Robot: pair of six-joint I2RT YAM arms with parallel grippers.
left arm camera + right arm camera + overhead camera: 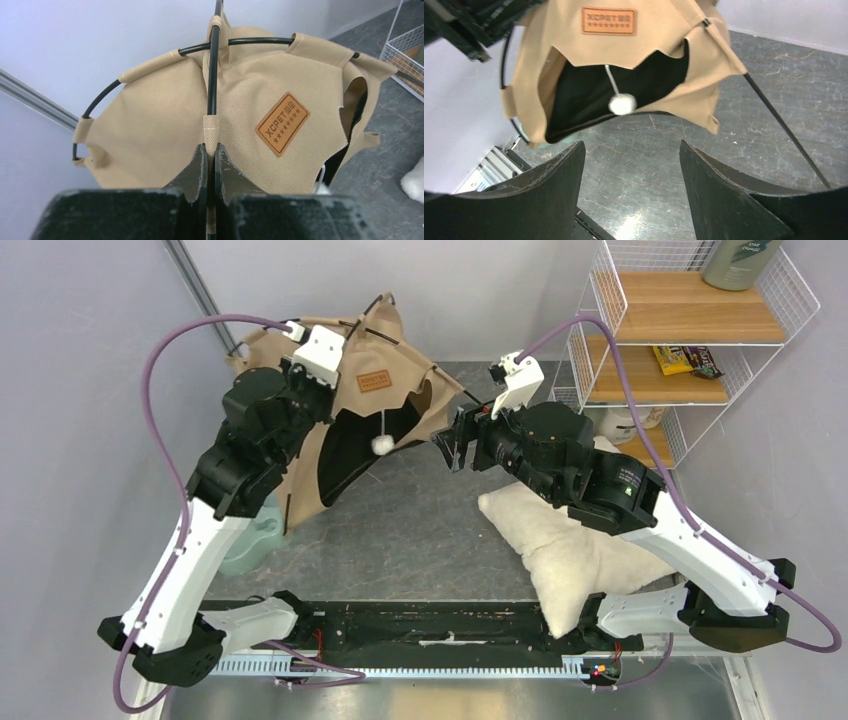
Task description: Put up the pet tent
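**A:** Where is the pet tent point(400, 368)?

**B:** Upper left of the top view, half raised. Your left gripper point(211, 155) is clamped on its black pole point(214, 65); your right gripper point(631, 147) gapes empty. Hold steady and bend gently.

Tan pet tent point(400, 365) stands half-raised at eleven o'clock in the overhead view. Its black poles point(212, 65) are bowed, the arched doorway point(350, 445) gapes, and the leather label point(373, 381) faces up.

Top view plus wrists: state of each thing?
pet tent: partly raised, tilted, doorway open.
black pole: threaded through fabric loops, pinched by left claw.
left claw: shut on black pole.
right claw: open, empty.
pom-pom: hanging in doorway.
pillow: flat on table, outside tent.
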